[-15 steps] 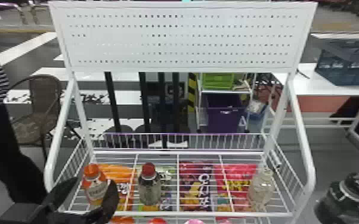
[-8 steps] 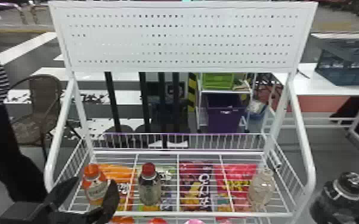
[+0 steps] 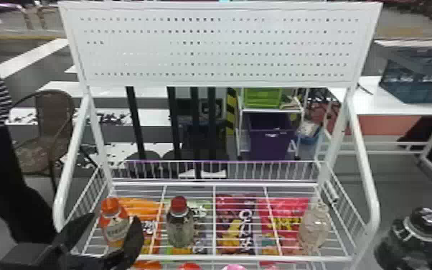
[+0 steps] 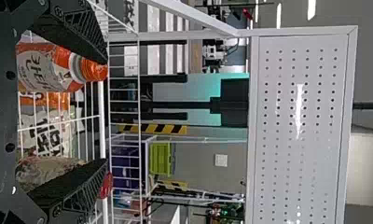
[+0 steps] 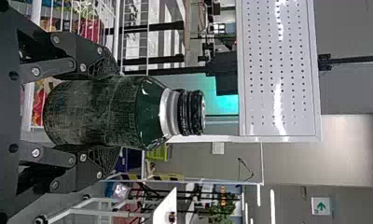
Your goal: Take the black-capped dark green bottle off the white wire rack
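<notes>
1. While your right gripper (image 5: 112, 112) is clasping the black-capped dark green bottle (image 3: 402, 249), its fingers closed to the body's width, the bottle is holding still beside the white wire rack (image 3: 190, 257).
2. It's hanging outside the rack's right side, so you're probably just pausing after removal.
3. The curved side rail (image 3: 363, 161) is running near; outward is looking roomier.
4. Your left gripper (image 4: 105, 111) is waiting, spread wide and empty, near the orange-capped bottle (image 3: 113, 226).

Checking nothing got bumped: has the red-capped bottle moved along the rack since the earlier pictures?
No, neither way: the red-capped bottle keeps its place behind the white front rail, left of the middle wire.
</notes>
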`<state>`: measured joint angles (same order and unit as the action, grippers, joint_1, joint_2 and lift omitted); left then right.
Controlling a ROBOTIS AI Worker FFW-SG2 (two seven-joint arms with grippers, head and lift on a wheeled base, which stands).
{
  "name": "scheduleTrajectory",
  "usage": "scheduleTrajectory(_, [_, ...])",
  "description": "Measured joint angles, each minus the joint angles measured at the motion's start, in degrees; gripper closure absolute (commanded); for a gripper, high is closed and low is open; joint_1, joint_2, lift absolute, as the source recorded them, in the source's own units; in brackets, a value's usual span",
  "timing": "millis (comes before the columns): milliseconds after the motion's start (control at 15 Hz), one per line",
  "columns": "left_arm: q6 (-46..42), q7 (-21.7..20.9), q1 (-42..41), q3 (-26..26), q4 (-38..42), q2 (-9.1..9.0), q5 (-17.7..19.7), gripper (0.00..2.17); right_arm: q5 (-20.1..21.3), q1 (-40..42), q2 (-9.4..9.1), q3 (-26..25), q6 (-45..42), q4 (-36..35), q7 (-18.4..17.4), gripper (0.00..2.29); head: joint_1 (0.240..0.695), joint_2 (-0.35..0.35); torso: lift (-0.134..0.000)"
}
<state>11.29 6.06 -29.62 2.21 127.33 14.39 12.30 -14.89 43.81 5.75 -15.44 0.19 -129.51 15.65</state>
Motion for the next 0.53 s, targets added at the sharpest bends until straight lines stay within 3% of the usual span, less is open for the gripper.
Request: scheduleTrajectory(533, [1.2,0.0,0.0,0.1,0.5,0.10,-0.1,0.15,2.0,-1.2,-0.11,1.3,1.4,1.5,-0.1,1.21,0.499,0.000,0.000])
